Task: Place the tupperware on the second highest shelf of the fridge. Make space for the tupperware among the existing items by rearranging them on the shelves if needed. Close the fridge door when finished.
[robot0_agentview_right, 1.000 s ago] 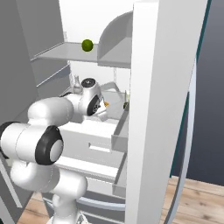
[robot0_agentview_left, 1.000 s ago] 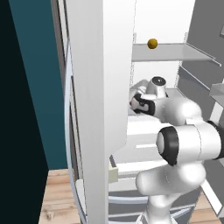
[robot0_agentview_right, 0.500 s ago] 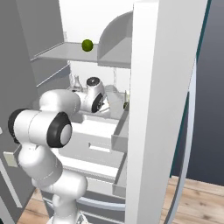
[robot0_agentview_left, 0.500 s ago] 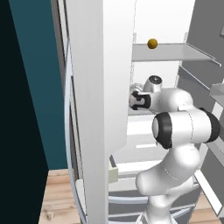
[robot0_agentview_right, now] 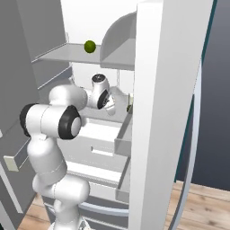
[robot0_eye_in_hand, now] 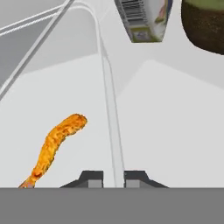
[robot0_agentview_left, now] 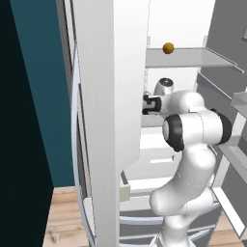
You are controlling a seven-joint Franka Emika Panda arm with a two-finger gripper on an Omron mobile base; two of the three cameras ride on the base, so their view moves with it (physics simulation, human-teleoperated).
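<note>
In the hand view my gripper [robot0_eye_in_hand: 113, 178] is shut on a thin white wall of the tupperware [robot0_eye_in_hand: 109, 109], which runs up between the two fingertips. An orange bit [robot0_eye_in_hand: 59, 142] lies in the tub to the left, and the brown food lump [robot0_eye_in_hand: 205, 24] sits at the top right. The beige carton [robot0_eye_in_hand: 144, 17] stands just beyond the tub. The base views show my arm reaching into the open fridge [robot0_agentview_left: 111, 96] below the top shelf [robot0_agentview_left: 193, 58], where the small ball [robot0_agentview_left: 168, 48] rests. My hand [robot0_agentview_right: 108, 101] is level with the second highest shelf [robot0_agentview_right: 101, 123].
The open fridge door [robot0_agentview_right: 166, 112] stands close on the right of my arm, with grey door bins [robot0_agentview_right: 123, 139] along its inner side. The other door's bins [robot0_agentview_left: 239, 101] jut out at the far right of the left base view. Drawers [robot0_agentview_left: 154, 164] lie below.
My arm has stretched further into the fridge. The hand has moved deeper along the shelf below the ball, toward the door side. The ball has not moved.
</note>
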